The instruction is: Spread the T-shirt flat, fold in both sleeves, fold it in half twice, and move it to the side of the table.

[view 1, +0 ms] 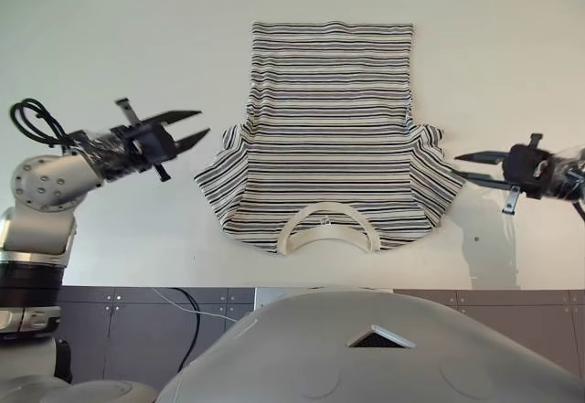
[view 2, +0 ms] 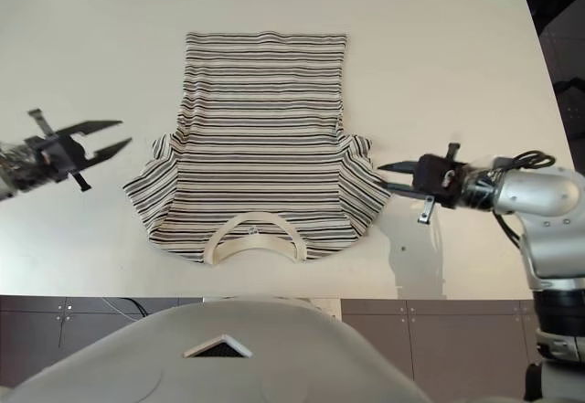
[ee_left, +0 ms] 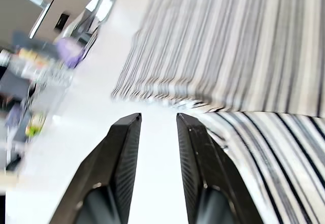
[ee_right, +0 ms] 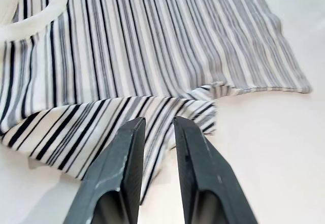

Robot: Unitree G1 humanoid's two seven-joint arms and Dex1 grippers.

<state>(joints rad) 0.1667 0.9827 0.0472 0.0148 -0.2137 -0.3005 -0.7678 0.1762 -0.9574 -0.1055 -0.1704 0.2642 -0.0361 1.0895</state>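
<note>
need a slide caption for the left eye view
Striped T-shirt spread on a white table, collar toward the camera, open left claw and open right claw flanking it.

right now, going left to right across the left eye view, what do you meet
left black two-finger pincer → black-and-white striped fabric T-shirt, lying flat with its cream collar toward the robot → right black two-finger pincer

I get bright, even overhead light on the table [view 1: 110, 19]; a soft shadow [view 2: 416, 252] lies just robot-side of the right pincer [view 2: 379, 175]; past the left pincer [ee_left: 158, 118] the shirt [ee_left: 244, 46] and room [ee_left: 30, 56] blur
</note>
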